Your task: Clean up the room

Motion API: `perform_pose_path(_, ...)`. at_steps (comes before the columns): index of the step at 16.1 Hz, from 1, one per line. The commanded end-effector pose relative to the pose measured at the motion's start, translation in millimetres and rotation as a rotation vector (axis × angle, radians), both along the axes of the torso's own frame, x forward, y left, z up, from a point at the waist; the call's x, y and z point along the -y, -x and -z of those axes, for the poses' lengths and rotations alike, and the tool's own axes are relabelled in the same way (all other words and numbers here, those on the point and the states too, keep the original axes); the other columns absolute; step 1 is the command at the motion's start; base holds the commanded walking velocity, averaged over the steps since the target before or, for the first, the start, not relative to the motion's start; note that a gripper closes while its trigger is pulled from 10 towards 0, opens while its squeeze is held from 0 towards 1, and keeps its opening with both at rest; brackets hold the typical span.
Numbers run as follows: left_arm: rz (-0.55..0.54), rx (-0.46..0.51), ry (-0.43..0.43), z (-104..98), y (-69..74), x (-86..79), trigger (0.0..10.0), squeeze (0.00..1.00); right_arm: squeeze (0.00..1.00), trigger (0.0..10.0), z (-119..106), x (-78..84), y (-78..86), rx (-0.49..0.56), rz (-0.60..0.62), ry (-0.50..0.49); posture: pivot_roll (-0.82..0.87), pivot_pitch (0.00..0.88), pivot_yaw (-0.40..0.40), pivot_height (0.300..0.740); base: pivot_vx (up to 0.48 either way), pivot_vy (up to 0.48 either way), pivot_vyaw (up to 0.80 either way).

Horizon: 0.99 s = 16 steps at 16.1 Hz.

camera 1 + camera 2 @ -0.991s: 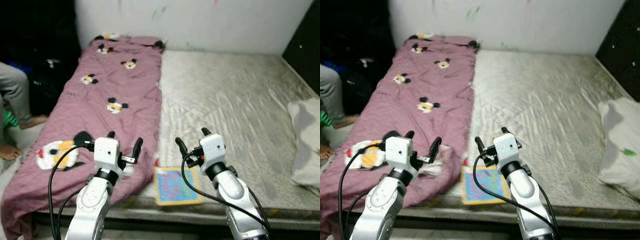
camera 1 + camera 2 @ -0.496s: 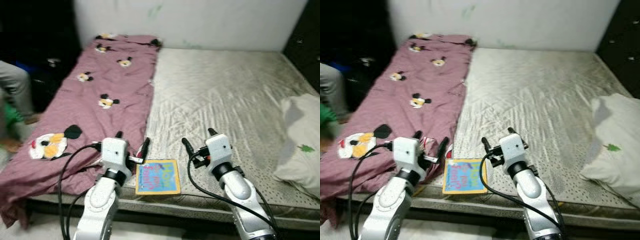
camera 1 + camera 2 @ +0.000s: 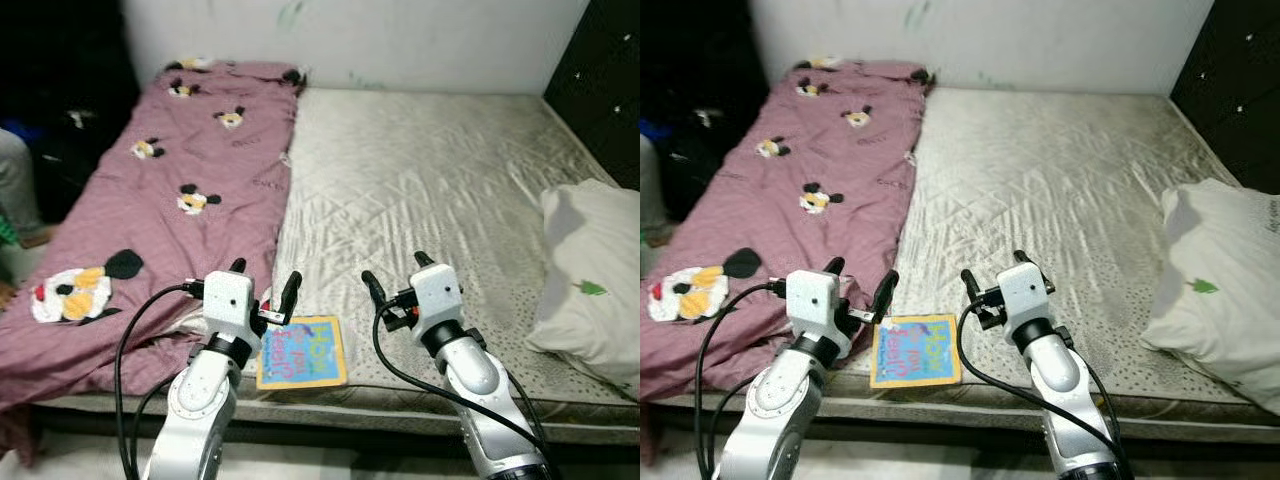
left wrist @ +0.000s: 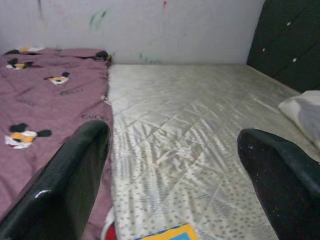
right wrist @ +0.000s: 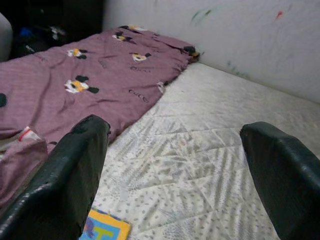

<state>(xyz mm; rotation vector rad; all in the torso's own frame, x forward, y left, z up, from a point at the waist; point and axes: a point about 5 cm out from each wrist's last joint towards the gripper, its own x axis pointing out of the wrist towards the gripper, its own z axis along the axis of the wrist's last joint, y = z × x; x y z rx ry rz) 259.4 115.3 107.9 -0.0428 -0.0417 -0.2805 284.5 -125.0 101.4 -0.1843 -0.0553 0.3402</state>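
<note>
Both grippers hover spread and empty over the bed's (image 3: 420,190) near edge, left gripper (image 3: 265,290), right gripper (image 3: 392,280). The book (image 3: 301,352) lies between them; moving right towards the pillow looks next.

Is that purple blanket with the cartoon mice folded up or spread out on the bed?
Spread out. The blanket lies flat along the left side of the mattress, from the wall to the near edge, where it bunches slightly.

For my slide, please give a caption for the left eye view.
Both open grippers, left and right, hover over a book at the mattress edge.
</note>
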Motion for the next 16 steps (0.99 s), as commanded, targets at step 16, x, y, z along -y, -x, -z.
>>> perform_pose_path(16,-0.090,0.028,-0.004,3.9,-8.8,-7.8,10.0,0.00,0.00,10.0,-0.2,3.2,-5.3,0.026,0.021,0.009,-0.02,0.000,-0.004,0.740,0.000,-0.266,-0.15)
